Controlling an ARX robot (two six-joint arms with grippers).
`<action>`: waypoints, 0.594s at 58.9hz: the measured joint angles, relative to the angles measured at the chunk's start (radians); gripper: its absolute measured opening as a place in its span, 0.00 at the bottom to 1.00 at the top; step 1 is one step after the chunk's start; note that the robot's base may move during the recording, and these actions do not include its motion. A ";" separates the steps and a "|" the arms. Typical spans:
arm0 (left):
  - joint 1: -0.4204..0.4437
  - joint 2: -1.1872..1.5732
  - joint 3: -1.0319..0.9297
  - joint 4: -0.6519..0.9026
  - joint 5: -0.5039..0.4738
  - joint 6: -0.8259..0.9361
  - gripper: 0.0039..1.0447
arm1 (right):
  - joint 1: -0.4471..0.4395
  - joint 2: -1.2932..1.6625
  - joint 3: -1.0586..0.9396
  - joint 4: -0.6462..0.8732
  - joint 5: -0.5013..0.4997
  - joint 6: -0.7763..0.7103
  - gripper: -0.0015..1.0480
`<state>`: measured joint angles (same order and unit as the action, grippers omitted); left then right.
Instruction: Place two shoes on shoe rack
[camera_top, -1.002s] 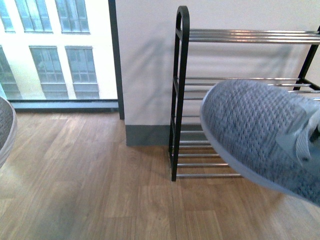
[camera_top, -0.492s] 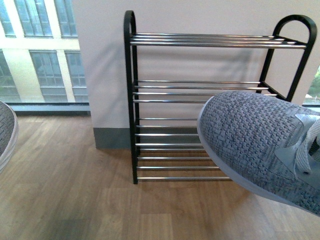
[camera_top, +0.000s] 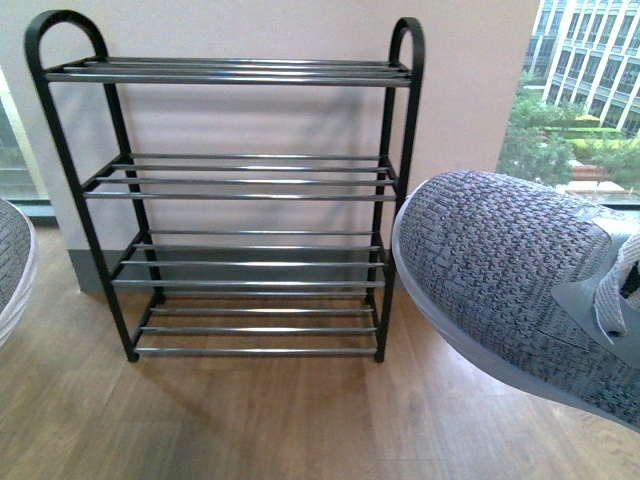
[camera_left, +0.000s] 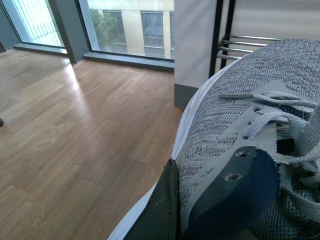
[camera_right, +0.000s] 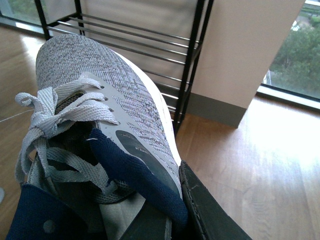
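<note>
Left end effector (camera_left: 164, 210) clamps the collar of one grey knit lace-up sneaker with a white sole (camera_top: 10, 262), only its toe showing at the front view's left edge. The tall black-framed shoe rack with chrome-bar shelves (camera_top: 398, 130) has slid into full view, so the approach looks nearly lined up. No tier holds a shoe. Right end effector (camera_right: 200, 212) grips the second grey knit sneaker (camera_top: 510, 280), its toe overlapping the rack's right post. Open wooden floor (camera_top: 250, 420) lies ahead.

Wooden floor (camera_top: 250, 420) spreading wide across the room, white wall (camera_top: 470, 90) straight ahead, grey baseboard (camera_right: 215, 107) along its foot, big window (camera_top: 585, 110) off right, office buildings (camera_top: 595, 45) and green trees (camera_top: 530, 150) outside, dark pillar (camera_left: 65, 27) between panes.
</note>
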<state>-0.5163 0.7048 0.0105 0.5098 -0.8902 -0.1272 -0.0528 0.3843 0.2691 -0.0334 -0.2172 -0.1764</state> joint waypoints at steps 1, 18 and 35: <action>0.000 0.000 0.000 0.000 0.000 0.000 0.01 | 0.000 0.000 0.000 0.000 0.000 0.000 0.01; -0.001 0.000 0.000 0.000 0.002 0.000 0.01 | -0.001 0.000 0.000 0.000 0.011 0.000 0.01; -0.001 0.000 0.000 0.000 0.000 0.000 0.01 | 0.000 0.000 0.000 0.000 0.000 0.000 0.01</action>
<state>-0.5171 0.7048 0.0105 0.5098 -0.8898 -0.1272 -0.0528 0.3840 0.2687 -0.0338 -0.2176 -0.1764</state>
